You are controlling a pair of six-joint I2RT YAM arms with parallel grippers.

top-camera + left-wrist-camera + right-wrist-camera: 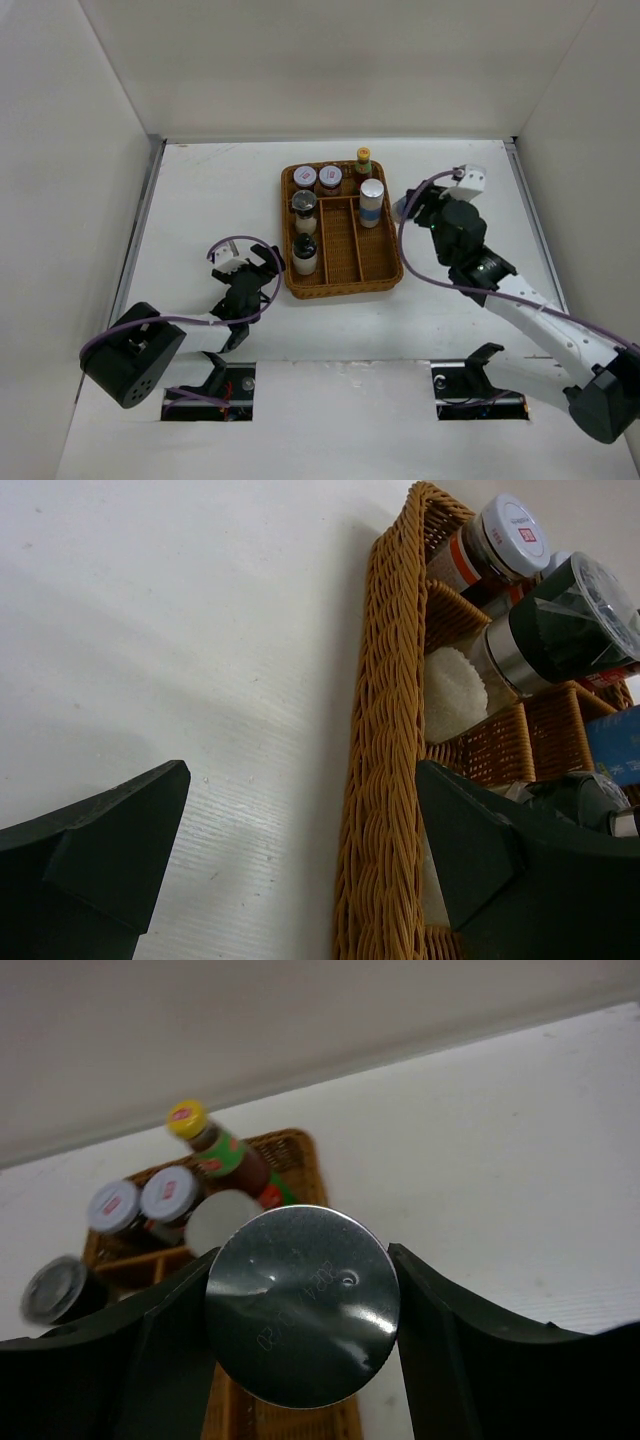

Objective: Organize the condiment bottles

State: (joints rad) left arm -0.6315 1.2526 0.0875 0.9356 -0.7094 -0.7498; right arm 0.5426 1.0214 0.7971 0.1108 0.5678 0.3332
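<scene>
Pinching item: right pincer [300, 1260], both fingers pressed against the silver cap of a blue-labelled shaker [300, 1305], one on each side. From above, the shaker [372, 203] is in the air, just outside the right edge of a woven tray [345, 289]. Its base is lifted clear of the tray floor.

Tray contents, going outward from the shaker:
- Sauce bottle [363, 160], yellow cap, dark contents, in the far right corner.
- Two pink-and-white-lidded jars [305, 177] [330, 178], side by side along the far edge.
- Grey-lidded jar [303, 205], left column, just nearer than the jars.
- Black-capped bottle [304, 252], white body, left column, near end.
- Middle slots: nothing visible in them.

Left pincer [262, 272]: fingers spread wide, gripping nothing, low over the white table [200, 200] at the tray's near left corner. In its own camera the tray's braided left wall [385, 730] runs up between the two fingers, close to the right-hand one, with the jars showing beyond the wall.
</scene>
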